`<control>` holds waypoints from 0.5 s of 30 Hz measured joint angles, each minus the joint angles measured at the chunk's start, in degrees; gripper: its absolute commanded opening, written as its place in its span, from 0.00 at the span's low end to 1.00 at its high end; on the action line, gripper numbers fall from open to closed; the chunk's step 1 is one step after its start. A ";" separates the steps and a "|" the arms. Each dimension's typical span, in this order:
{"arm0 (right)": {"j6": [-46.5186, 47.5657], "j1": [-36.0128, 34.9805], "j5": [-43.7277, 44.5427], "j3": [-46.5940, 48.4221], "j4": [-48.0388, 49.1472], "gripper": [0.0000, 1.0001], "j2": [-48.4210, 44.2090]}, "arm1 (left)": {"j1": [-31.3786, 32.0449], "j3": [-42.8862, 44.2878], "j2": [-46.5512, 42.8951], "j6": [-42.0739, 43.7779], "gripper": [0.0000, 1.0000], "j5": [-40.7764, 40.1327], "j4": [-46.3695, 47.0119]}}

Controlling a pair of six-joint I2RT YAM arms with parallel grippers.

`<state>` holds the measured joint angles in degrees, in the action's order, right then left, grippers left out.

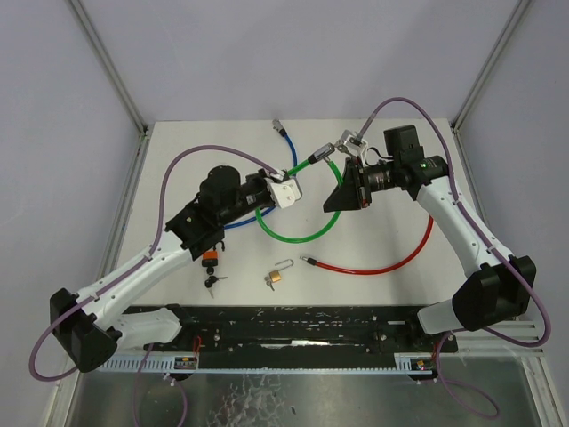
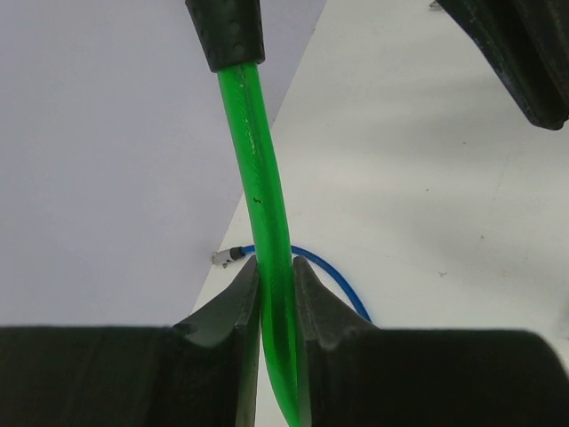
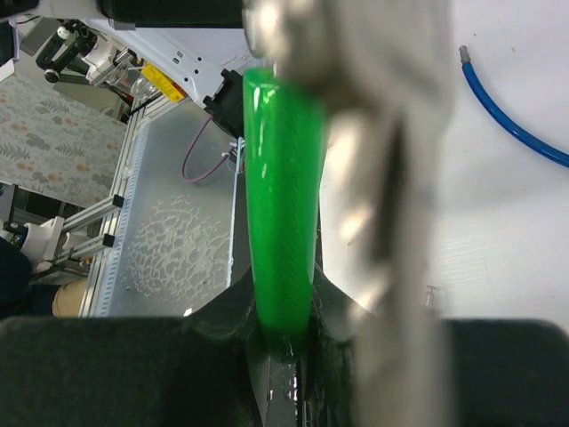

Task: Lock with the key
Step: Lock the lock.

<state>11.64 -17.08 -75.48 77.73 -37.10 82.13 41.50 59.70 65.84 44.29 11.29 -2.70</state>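
Clamping green cable (image 2: 258,169) | left tool (image 2: 276,271), right tool (image 3: 284,307) both | lock head (image 3: 391,160) blurred

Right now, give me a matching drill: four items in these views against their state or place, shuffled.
Items:
1. green cable
2. red cable
3. padlock
4. blue cable

States:
A. shackle open
B. lies on the table, just right of the padlock
C. clamped in the left gripper and the right gripper
D. metal tip toward the table's far edge

Pairs: 1-C, 2-B, 3-A, 4-D
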 measured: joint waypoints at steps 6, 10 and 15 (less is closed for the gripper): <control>0.00 0.00 0.85 0.00 0.13 0.00 -0.11 | 1.49 0.07 0.11 1.77 0.00 -3.65 0.02; -0.72 0.00 1.73 -0.92 1.99 0.00 -1.42 | 1.57 0.07 0.09 2.34 0.00 -3.52 0.20; -1.03 0.00 3.06 -5.79 7.56 0.00 -5.14 | 1.66 -0.15 0.09 2.23 0.00 -2.23 1.16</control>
<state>10.61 -17.08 -72.42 71.94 -29.54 76.99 43.16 59.55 65.93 46.52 9.06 -1.54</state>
